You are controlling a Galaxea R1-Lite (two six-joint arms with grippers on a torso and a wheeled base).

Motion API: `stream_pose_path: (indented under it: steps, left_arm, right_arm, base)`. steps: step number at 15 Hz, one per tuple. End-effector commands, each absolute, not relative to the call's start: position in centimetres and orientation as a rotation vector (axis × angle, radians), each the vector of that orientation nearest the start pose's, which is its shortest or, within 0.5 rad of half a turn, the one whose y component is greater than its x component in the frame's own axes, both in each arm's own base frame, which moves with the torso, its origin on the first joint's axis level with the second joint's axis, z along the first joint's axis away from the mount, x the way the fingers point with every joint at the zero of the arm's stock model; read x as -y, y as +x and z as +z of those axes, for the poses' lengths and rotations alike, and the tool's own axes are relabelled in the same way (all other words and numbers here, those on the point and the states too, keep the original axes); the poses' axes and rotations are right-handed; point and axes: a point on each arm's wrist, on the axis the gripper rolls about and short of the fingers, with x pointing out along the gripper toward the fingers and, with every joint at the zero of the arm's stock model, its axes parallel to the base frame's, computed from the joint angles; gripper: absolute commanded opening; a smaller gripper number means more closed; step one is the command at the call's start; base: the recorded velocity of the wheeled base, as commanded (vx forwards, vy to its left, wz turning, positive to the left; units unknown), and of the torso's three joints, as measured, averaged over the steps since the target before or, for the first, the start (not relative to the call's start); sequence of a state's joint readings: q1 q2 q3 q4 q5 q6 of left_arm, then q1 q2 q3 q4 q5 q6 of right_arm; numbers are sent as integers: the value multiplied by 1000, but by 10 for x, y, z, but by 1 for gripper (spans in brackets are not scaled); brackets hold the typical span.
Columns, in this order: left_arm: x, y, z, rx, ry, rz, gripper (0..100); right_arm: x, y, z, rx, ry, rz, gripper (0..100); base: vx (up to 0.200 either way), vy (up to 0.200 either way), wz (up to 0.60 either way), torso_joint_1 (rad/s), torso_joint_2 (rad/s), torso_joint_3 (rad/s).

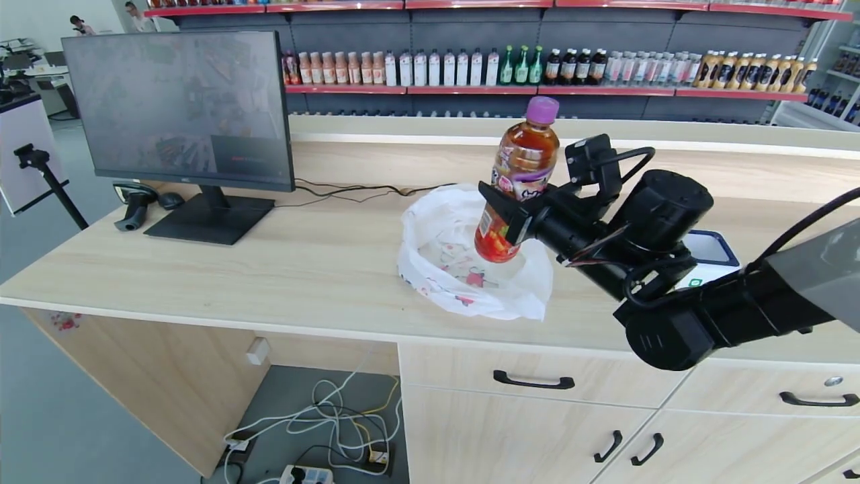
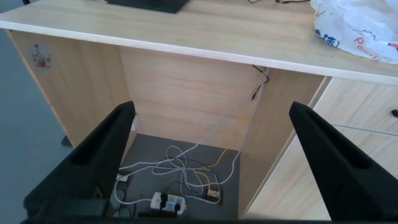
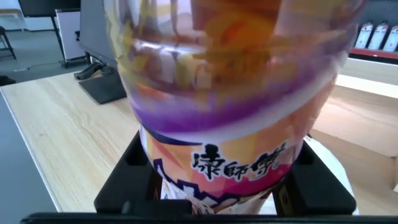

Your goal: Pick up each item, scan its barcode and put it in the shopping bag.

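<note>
Now the bottle (image 1: 525,161) is pinched by the right gripper (image 1: 509,210), near upright, base held over the bag (image 1: 430,225); the left gripper (image 2: 211,118) is spread.

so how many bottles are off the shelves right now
1: the bottle in the right gripper, held tilted above the shopping bag on the counter. Part of the bag's inside is hidden, so another could lie there.
</note>
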State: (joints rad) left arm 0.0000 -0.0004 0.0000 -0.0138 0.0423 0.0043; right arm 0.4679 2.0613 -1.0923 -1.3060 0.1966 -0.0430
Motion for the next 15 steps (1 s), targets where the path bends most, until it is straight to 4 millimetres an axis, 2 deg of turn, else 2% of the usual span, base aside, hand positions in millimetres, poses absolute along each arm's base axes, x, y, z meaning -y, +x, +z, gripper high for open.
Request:
stream_pose_path:
  steps: [1, 4, 7, 9, 15]
  left_arm:
    - [-1, -23, 77, 14, 3, 43, 100]
    - [-1, -23, 77, 14, 3, 43, 100]
    - [-1, -23, 77, 14, 3, 43, 100]
    - [-1, -23, 77, 14, 3, 43, 100]
    - [-1, -23, 77, 14, 4, 43, 100]
  right_arm:
    - [-184, 370, 178, 315, 0, 638, 0]
    - [-186, 387, 167, 317, 30, 633, 0]
    - [-201, 410, 152, 338, 44, 715, 0]
    - [-206, 422, 153, 360, 61, 714, 0]
    - [-209, 429, 146, 335, 98, 723, 0]
  base:
    - [0, 0, 0, 0, 0, 0]
    - [0, 0, 0, 0, 0, 0]
    - [0, 0, 0, 0, 0, 0]
    - [0, 0, 0, 0, 0, 0]
    - [0, 0, 0, 0, 0, 0]
